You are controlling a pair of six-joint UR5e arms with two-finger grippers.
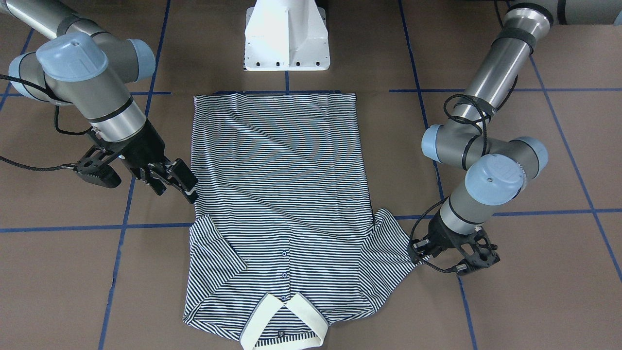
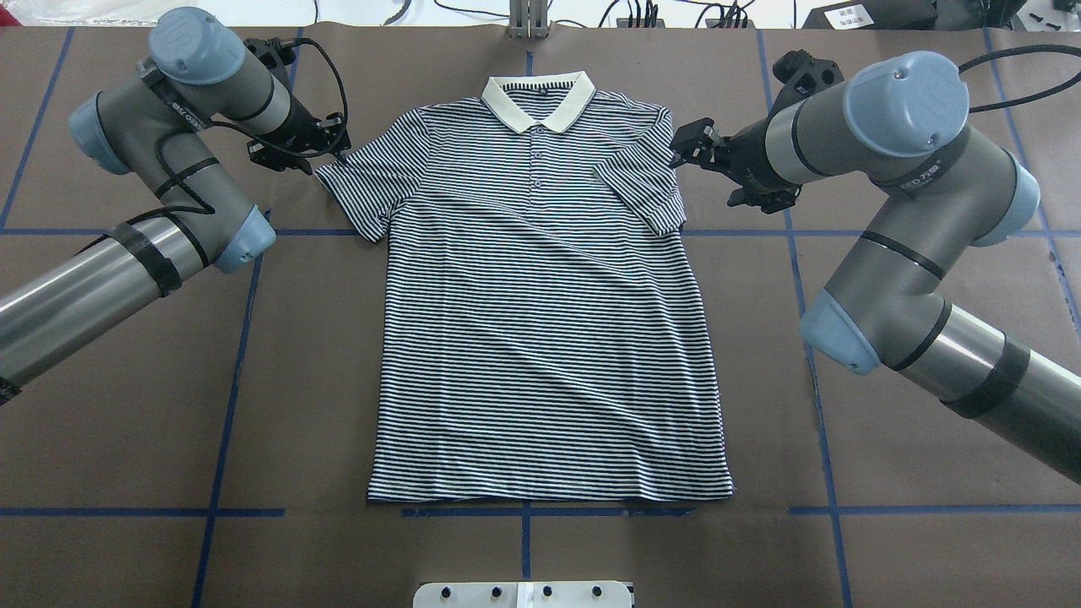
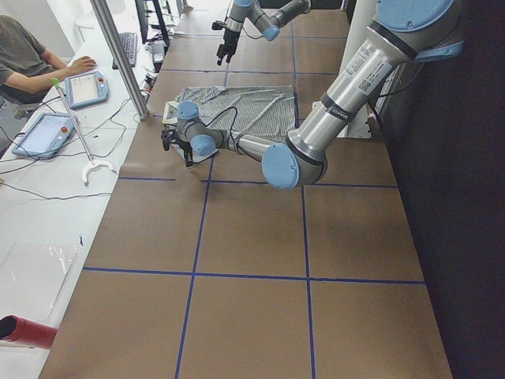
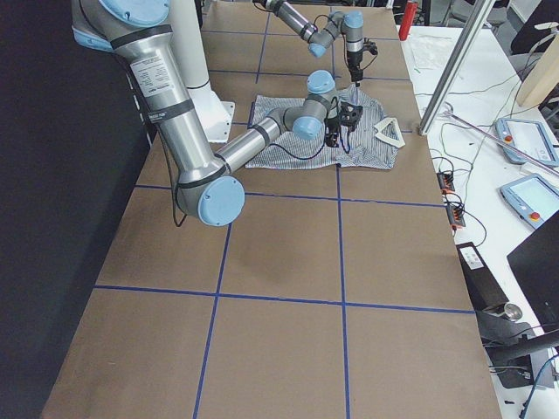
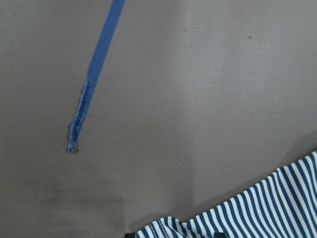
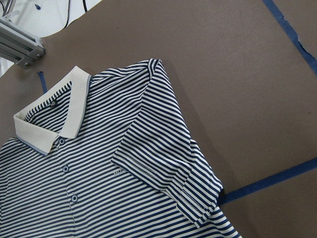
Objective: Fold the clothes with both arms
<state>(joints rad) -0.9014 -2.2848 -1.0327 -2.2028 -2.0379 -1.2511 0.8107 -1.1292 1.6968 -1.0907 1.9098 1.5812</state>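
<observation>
Shirt: the navy-and-white thin-striped short-sleeved polo shirt [image 2: 540, 321] with a cream collar lies flat, buttons up, mid-way across the brown paper-covered bench [image 2: 127, 405], collar away from the robot.
Right sleeve [image 6: 163, 173]: folded inward over the chest.
Left sleeve [image 2: 363, 181]: spread flat.
Left black claw [image 2: 325, 159]: low at the left sleeve's corner; I cannot tell whether it pinches the hem.
Right black claw [image 2: 686, 145]: spread, holding nothing, raised beside the folded sleeve.
</observation>
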